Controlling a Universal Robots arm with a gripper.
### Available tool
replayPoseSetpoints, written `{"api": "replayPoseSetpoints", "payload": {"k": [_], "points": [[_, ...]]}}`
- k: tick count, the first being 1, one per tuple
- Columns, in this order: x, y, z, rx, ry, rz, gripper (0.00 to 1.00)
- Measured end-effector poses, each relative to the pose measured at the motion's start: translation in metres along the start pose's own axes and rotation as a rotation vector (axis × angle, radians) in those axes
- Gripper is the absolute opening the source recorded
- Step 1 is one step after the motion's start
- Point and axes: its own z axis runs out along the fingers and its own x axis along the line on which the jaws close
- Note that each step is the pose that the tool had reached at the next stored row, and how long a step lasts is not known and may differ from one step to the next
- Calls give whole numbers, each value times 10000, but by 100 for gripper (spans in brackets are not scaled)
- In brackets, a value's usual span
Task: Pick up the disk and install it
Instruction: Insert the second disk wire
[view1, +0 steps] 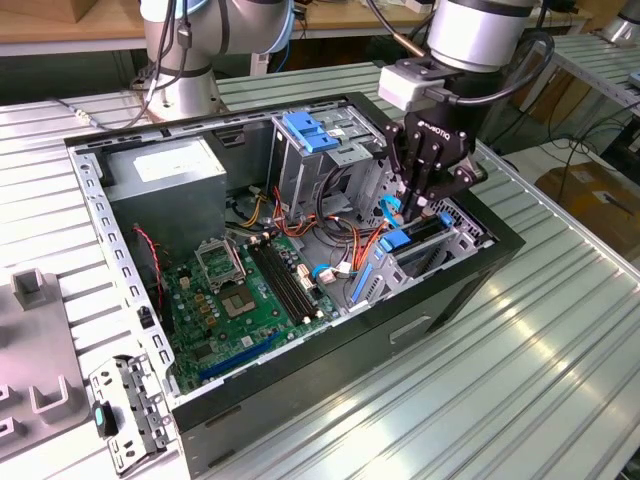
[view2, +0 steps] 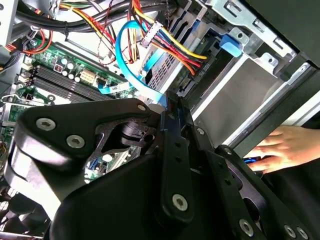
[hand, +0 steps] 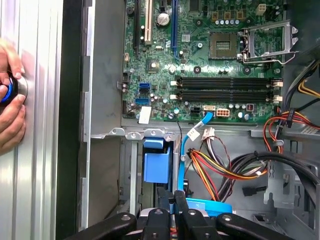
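Bright, even overhead light; glare streaks the ribbed grey metal table (view1: 560, 330) toward four o'clock in the exterior view. The black gripper (view2: 167, 107) looms soft, close-up.

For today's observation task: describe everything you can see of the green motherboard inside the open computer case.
The green motherboard is a flat printed circuit board lying level on the floor of the open black computer case. It is studded with small components. In the first wrist view it carries four long black memory slots lying side by side, a metal-framed socket, and blue and black expansion slots. A light-blue cable meets its edge near the memory slots.
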Motion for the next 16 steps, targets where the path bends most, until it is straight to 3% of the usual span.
{"api": "replayPoseSetpoints", "payload": {"k": [1, 2, 3, 5, 6, 7, 8, 9, 16], "points": [[0, 1, 0, 92, 3, 15, 16], [2, 5, 1, 252, 3, 39, 16], [2, 11, 1, 364, 4, 56, 16], [4, 28, 2, 497, -29, 75, 16], [7, 40, 2, 547, -94, 80, 16], [32, 47, 6, 618, -251, 87, 16], [195, 54, 31, 703, -675, 104, 16], [225, 54, 36, 704, -706, 105, 16], [229, 54, 37, 704, -706, 105, 16]]}}
